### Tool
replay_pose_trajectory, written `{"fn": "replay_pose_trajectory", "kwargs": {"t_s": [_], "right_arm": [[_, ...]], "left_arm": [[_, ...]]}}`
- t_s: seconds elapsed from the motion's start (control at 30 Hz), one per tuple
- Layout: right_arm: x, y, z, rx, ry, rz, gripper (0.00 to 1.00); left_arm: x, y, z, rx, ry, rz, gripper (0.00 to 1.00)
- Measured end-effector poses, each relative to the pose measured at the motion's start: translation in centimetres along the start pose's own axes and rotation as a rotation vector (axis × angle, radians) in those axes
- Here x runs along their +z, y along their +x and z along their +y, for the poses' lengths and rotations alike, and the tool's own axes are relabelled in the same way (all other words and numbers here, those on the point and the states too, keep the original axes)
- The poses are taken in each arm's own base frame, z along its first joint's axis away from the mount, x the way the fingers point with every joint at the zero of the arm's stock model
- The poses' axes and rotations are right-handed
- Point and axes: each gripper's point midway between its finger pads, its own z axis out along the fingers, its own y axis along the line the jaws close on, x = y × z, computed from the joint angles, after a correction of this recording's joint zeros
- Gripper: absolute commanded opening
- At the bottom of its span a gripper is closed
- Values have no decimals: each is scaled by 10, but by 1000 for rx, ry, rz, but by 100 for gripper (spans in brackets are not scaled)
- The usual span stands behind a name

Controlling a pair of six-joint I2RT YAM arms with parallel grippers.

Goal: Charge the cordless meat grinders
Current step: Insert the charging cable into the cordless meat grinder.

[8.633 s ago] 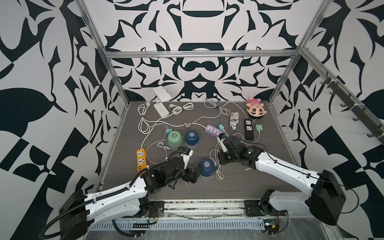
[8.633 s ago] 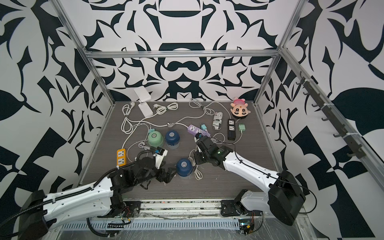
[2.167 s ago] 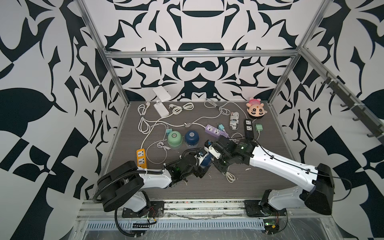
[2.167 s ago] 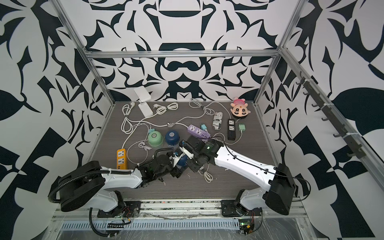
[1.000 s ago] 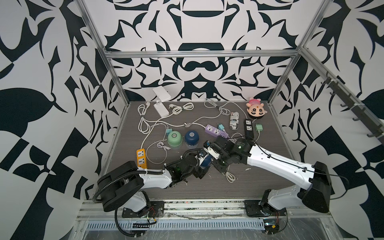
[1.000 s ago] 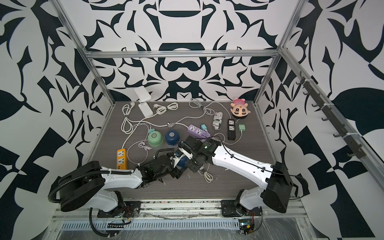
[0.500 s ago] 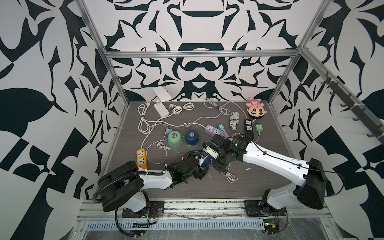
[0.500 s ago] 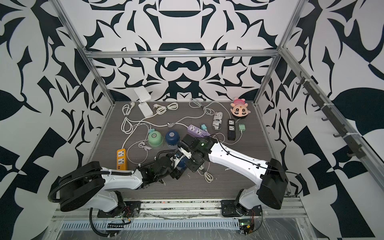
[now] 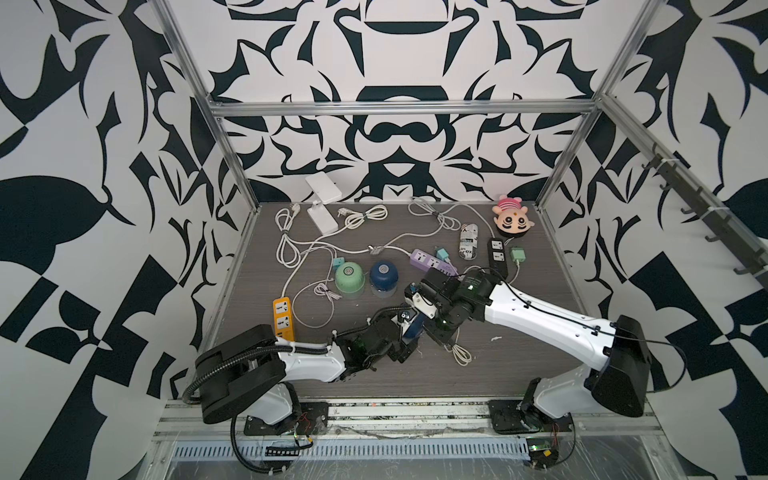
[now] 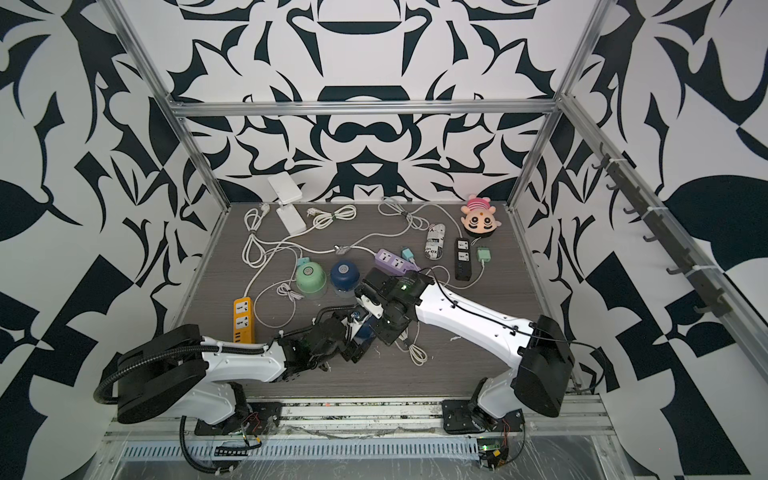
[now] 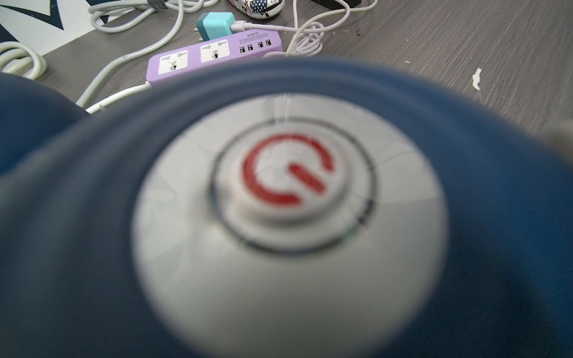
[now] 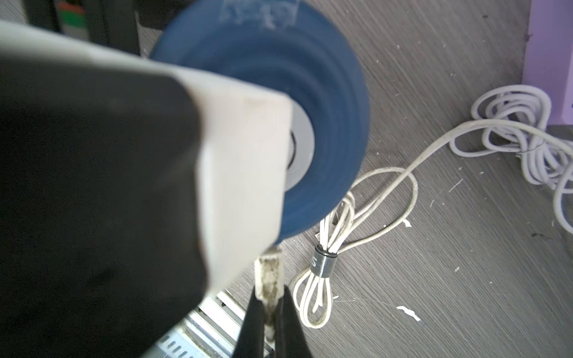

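My left gripper (image 9: 409,329) is shut on a navy blue cordless meat grinder (image 9: 416,325), which it holds tipped on its side low above the table, near the front. That grinder's grey top with a red power button (image 11: 288,173) fills the left wrist view and hides the fingers. My right gripper (image 12: 269,299) is shut on a white cable plug (image 12: 268,272), whose tip meets the held grinder's rim (image 12: 310,93). A mint green grinder (image 9: 349,277) and a second navy one (image 9: 383,274) stand upright side by side further back.
A purple power strip (image 9: 432,264) lies just behind the right wrist and an orange one (image 9: 284,318) at the left. A black strip (image 9: 497,256) and a pink plush (image 9: 513,219) are at the back right. A tied white cable bundle (image 12: 322,263) lies beside the plug. Loose white cords cross the back.
Since the earliest frames my left gripper has taken the near navy grinder and tipped it, and the right gripper has come across to it. Over the last second the right arm edged slightly left.
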Motion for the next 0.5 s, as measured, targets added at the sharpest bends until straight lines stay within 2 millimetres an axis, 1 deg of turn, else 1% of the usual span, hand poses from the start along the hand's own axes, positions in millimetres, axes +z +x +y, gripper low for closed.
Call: {"fn": "replay_pose_trajectory", "kwargs": {"t_s": [0.13, 0.27, 0.3, 0.4, 0.47, 0.5], "right_arm": [[1, 1, 3, 15, -21, 13, 0], [7, 0, 5, 36, -29, 42, 0], [8, 0, 5, 36, -32, 47, 1], [8, -1, 5, 33, -28, 45, 24], [7, -7, 3, 28, -25, 21, 38], [7, -15, 2, 24, -26, -16, 43]], "left_arm": [[-1, 1, -1, 4, -4, 3, 41], [0, 5, 2, 7, -19, 17, 40], [0, 6, 2, 8, -23, 19, 40], [2, 5, 4, 8, -40, 13, 40], [2, 1, 3, 2, -45, -9, 40], [3, 0, 0, 5, -34, -21, 40]]}}
